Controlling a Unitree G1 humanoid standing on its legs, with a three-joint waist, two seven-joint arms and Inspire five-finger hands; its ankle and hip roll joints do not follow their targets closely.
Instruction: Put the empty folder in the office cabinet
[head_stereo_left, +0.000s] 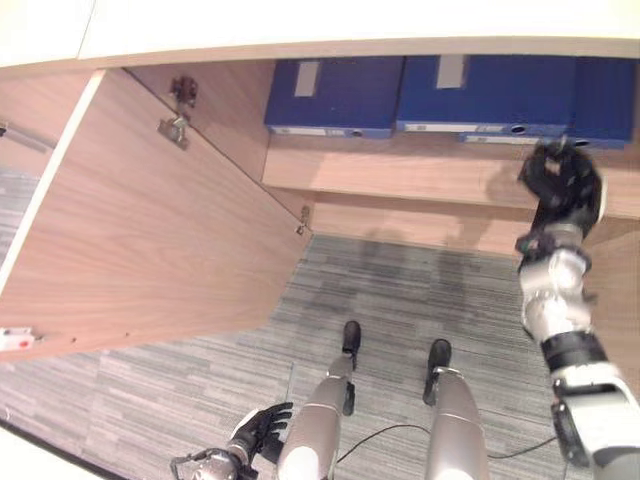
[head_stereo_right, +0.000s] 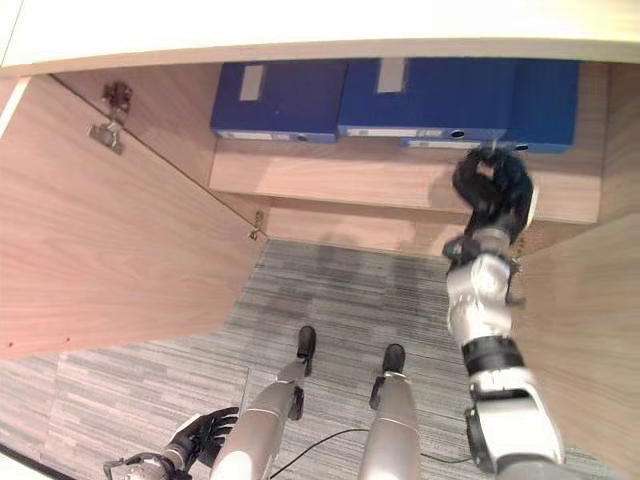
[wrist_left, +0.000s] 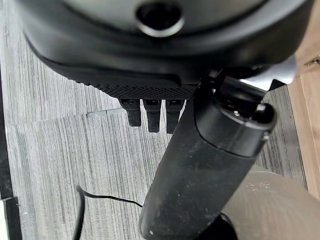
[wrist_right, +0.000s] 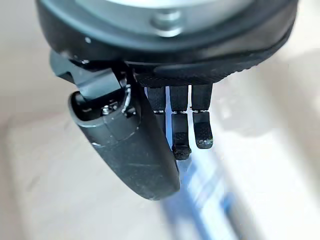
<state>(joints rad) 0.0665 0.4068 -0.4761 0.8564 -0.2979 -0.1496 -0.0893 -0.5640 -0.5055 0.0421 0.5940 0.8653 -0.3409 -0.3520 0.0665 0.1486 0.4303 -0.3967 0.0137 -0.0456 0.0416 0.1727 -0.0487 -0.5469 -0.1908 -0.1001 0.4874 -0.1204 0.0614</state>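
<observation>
Blue folders lie flat on the cabinet shelf (head_stereo_left: 400, 168): one at the left (head_stereo_left: 335, 95), a wider one in the middle (head_stereo_left: 485, 92) and a darker one at the right (head_stereo_left: 603, 100). My right hand (head_stereo_left: 562, 185) is raised in front of the shelf's edge, just below the right-hand folders, with its fingers (wrist_right: 181, 130) closed and nothing in them. A blurred blue folder (wrist_right: 210, 200) shows past those fingers. My left hand (head_stereo_left: 262, 428) hangs low by the floor, fingers (wrist_left: 152, 117) relaxed and empty.
The cabinet door (head_stereo_left: 150, 230) stands swung open at the left, with hinges (head_stereo_left: 175, 128) on the inner side wall. The cabinet's open right door (head_stereo_right: 590, 330) is close beside my right arm. Grey striped carpet (head_stereo_left: 400, 290) covers the floor below.
</observation>
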